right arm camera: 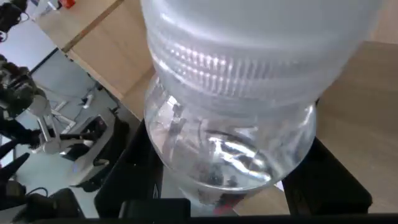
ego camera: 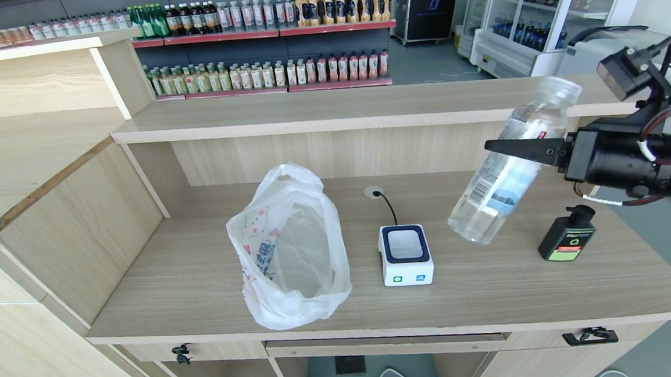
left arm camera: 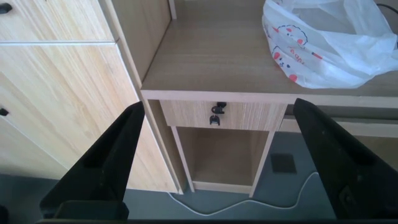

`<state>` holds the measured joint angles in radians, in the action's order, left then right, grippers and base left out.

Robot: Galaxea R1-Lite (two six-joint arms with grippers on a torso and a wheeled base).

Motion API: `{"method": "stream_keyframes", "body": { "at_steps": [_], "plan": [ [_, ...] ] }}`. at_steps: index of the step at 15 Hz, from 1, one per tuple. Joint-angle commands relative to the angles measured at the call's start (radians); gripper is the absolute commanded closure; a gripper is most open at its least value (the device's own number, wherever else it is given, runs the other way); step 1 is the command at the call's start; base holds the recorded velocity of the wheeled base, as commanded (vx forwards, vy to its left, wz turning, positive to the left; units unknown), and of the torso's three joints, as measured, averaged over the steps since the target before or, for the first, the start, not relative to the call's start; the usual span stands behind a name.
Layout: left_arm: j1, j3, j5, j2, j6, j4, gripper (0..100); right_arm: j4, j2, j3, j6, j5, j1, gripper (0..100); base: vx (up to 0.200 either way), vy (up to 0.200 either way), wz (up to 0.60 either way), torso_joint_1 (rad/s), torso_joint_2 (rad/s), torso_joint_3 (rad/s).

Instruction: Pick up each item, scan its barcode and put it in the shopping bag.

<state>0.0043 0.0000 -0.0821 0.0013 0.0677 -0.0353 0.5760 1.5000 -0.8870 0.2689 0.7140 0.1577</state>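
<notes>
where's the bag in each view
Head view: bag stands on the counter, left of the scanner.
Left wrist view: bag on the counter, beyond the drawer key.
Right wrist view: not in it; bottle in front of the counter.
Shared landmark: the counter.

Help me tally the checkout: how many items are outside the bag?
2. A clear bottle is held tilted in the right gripper, above the counter right of the scanner. A dark pump bottle stands on the counter's right end. The bag may hide more.
</notes>
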Motion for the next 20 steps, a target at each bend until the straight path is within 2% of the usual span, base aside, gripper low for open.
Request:
{"method": "stream_keyframes", "body": {
  "at_steps": [1,4,12,20],
  "plan": [
    [0.000,0.000,-0.001,-0.001,0.000,0.000,0,-0.074,-0.179,-0.082,0.102,0.073,0.011,100,0.000,0.000,0.00,0.000,0.00,0.000],
    [0.000,0.000,-0.001,0.000,0.000,0.000,0,-0.153,-0.245,-0.116,0.168,0.153,0.011,100,0.000,0.000,0.00,0.000,0.00,0.000],
    [0.000,0.000,-0.001,-0.001,0.000,0.000,0,-0.169,-0.426,-0.033,0.293,0.366,0.022,100,0.000,0.000,0.00,0.000,0.00,0.000],
    [0.000,0.000,-0.001,0.000,0.000,0.000,0,-0.165,-0.472,-0.036,0.380,0.400,0.082,100,0.000,0.000,0.00,0.000,0.00,0.000]
  ]
}}
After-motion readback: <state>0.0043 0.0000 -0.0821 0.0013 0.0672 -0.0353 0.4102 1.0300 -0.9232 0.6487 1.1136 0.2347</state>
